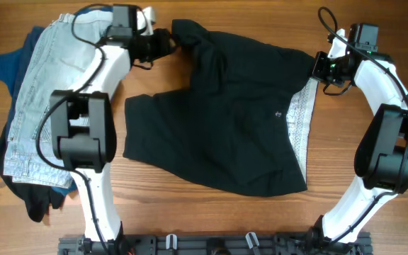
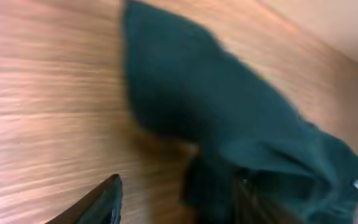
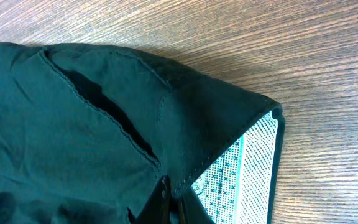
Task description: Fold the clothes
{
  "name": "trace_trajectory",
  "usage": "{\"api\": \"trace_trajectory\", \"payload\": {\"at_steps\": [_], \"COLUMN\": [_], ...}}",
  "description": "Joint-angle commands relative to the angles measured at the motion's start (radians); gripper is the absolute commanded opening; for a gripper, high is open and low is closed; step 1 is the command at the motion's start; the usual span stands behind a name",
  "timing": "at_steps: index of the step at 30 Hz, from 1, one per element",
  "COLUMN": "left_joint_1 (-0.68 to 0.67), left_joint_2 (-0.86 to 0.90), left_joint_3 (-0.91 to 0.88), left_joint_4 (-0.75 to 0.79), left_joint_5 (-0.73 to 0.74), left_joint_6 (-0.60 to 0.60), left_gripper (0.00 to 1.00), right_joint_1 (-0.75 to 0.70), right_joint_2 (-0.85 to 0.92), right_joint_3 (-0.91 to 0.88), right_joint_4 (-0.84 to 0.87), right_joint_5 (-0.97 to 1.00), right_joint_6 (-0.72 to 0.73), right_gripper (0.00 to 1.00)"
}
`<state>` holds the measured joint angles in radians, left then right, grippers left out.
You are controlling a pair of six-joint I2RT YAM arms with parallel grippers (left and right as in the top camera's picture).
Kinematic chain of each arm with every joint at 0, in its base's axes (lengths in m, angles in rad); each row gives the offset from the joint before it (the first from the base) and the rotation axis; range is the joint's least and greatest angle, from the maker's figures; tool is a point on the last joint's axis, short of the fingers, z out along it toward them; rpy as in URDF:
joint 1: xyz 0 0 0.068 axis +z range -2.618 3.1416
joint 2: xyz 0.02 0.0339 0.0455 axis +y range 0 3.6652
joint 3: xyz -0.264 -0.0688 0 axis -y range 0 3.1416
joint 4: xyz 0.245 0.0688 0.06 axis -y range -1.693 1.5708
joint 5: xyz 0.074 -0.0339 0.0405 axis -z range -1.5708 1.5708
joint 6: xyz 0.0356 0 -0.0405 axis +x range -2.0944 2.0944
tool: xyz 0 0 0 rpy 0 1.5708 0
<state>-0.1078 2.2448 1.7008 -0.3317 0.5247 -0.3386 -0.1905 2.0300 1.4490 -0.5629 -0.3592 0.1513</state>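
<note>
Large black shorts spread across the middle of the wooden table, waist to the right, legs to the left. Matte, dark, lightly rumpled, with soft creases running toward the upper-left corner. Along the right edge, waistband lining turned outward: pale grey-white with a fine dotted pattern, a narrow strip down the side. Just inside it, a small button, pale against the black. Lower leg flat with a straight hem; upper leg drawn up into a bunched peak at the far left corner. Up close in the right wrist view, the black shorts showing a stitched pocket slit and a folded waist corner, the waistband lining opened beside it. Right gripper at that waist corner, fingers drawn close together and pinching the band's edge. Left gripper right at the bunched leg corner; left wrist view smeared by blur, cloth heaped ahead of one dark finger, the gripper open, not clamped. Well apart at the table's left end, light-blue denim shorts lying over a blue top, partly under the left arm, with more dark cloth poking out below.
</note>
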Motion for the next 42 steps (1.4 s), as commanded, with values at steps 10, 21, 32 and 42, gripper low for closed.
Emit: {"api": "trace_trajectory", "payload": {"at_steps": [10, 21, 32, 42], "left_joint_1": [-0.069, -0.147, 0.022, 0.07], "left_joint_2": [0.153, 0.176, 0.005, -0.214], "left_joint_3": [-0.003, -0.003, -0.002, -0.002], "left_joint_4": [0.266, 0.43, 0.198, 0.012], "left_joint_5": [-0.063, -0.16, -0.172, -0.299], "left_joint_6": [-0.097, -0.148, 0.0, 0.179], "left_gripper": [0.56, 0.04, 0.04, 0.04], "right_joint_1": [0.002, 0.002, 0.002, 0.002], "right_joint_2": [-0.016, -0.016, -0.016, -0.016], "right_joint_3": [0.013, 0.013, 0.013, 0.013], "right_joint_4": [-0.007, -0.01, -0.011, -0.014], "right_joint_5": [-0.015, -0.016, -0.016, -0.016], "right_joint_6": [-0.021, -0.021, -0.021, -0.018], "right_gripper": [0.04, 0.04, 0.04, 0.04]}}
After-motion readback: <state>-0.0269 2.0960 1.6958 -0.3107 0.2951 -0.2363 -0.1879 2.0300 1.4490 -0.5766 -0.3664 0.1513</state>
